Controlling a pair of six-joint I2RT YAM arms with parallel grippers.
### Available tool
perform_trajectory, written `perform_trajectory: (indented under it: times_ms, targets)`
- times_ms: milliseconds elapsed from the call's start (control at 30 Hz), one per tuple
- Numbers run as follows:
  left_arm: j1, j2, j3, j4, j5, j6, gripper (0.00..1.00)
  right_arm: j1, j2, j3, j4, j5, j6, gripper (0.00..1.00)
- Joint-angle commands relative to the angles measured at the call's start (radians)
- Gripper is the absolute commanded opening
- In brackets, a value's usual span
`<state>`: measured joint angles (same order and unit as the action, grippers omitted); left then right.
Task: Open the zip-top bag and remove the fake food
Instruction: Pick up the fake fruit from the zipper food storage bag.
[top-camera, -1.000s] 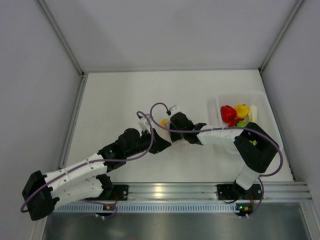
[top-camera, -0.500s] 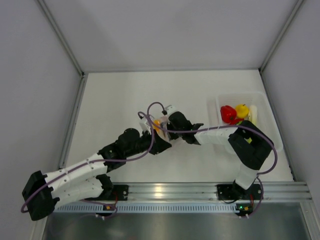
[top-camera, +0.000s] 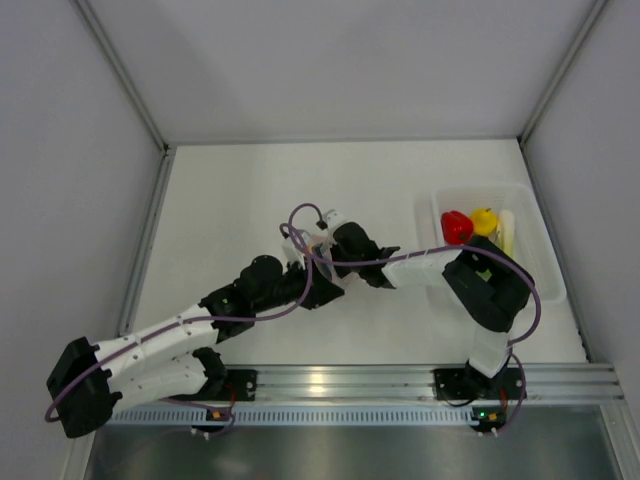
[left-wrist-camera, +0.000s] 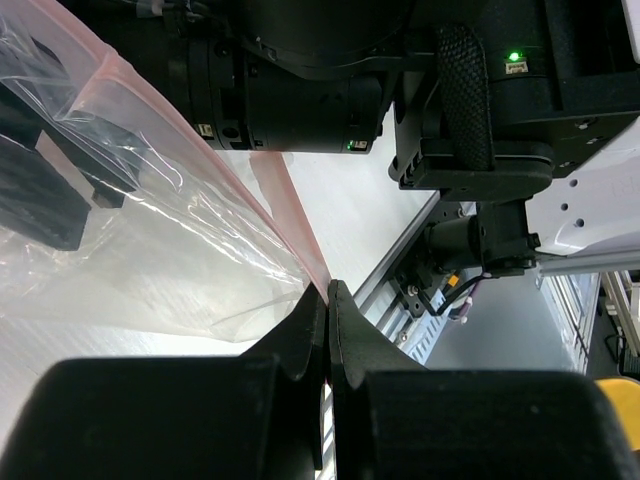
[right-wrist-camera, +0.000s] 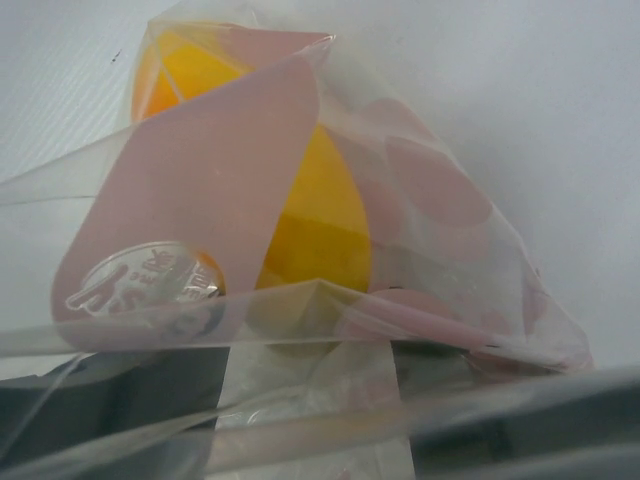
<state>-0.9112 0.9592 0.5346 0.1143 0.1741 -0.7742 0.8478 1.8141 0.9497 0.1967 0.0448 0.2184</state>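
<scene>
Pinches the bag (left-wrist-camera: 150, 240) with the left tool (left-wrist-camera: 327, 305), jaws pressed fully together, with the pink zip strip (left-wrist-camera: 262, 212) and the clear film running right into the fingertips. From those tips, strip and film stretching up and away, taut along the pink edge and crinkled below it. Faces the right tool (right-wrist-camera: 310, 420) at close quarters above the middle of the counter (top-camera: 230, 190), with the bag bunched between the two tools. Right tool's jaws parted, dark fingers (right-wrist-camera: 110, 400) standing well apart at either side, with clear film draped across both and nothing seen clamped between them. Just ahead of the right tool, inside the bag: a yellow-orange piece (right-wrist-camera: 310, 210) of food, pressed against the film and partly covered by a folded pink flap. Through the film, beyond the left tool's tips: dark blurred shapes, too unclear to name. Well behind the right tool, out beside its arm's elbow: a pale tray (top-camera: 522, 192) resting on the counter. Inside the tray, a red pepper (top-camera: 456, 227), a yellow fruit (top-camera: 485, 220) and a pale stalk (top-camera: 507, 232), all apart from the bag and from both tools.
</scene>
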Motion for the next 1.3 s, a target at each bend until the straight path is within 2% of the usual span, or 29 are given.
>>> perform_trajectory:
  times_ms: [0, 300, 400, 533, 700, 900, 1067, 1267]
  targets:
    - [-0.015, -0.02, 0.019, 0.067, 0.123, 0.007, 0.0, -0.023, -0.019, 0.011, 0.107, -0.005, -0.004, 0.64]
    - [-0.017, -0.013, 0.022, 0.107, 0.186, 0.018, 0.0, -0.019, -0.029, -0.02, 0.268, -0.115, -0.007, 0.61]
    - [-0.017, -0.031, 0.013, 0.107, 0.182, 0.023, 0.0, -0.013, -0.015, -0.012, 0.285, -0.129, -0.005, 0.56]
    - [-0.017, -0.04, 0.01, 0.108, 0.188, 0.026, 0.0, -0.001, 0.014, 0.012, 0.282, -0.125, 0.002, 0.61]
    - [-0.015, -0.043, 0.011, 0.127, 0.219, 0.029, 0.0, 0.014, 0.036, 0.024, 0.306, -0.121, 0.027, 0.6]
    - [-0.017, -0.037, 0.001, 0.13, 0.229, 0.036, 0.0, 0.036, 0.067, 0.069, 0.296, -0.14, 0.019, 0.66]
    - [-0.017, -0.019, -0.021, 0.173, 0.269, 0.03, 0.0, 0.051, 0.074, 0.072, 0.356, -0.253, 0.019, 0.7]
    - [-0.017, -0.052, -0.025, 0.174, 0.269, 0.044, 0.0, 0.098, 0.12, 0.121, 0.337, -0.324, -0.005, 0.69]
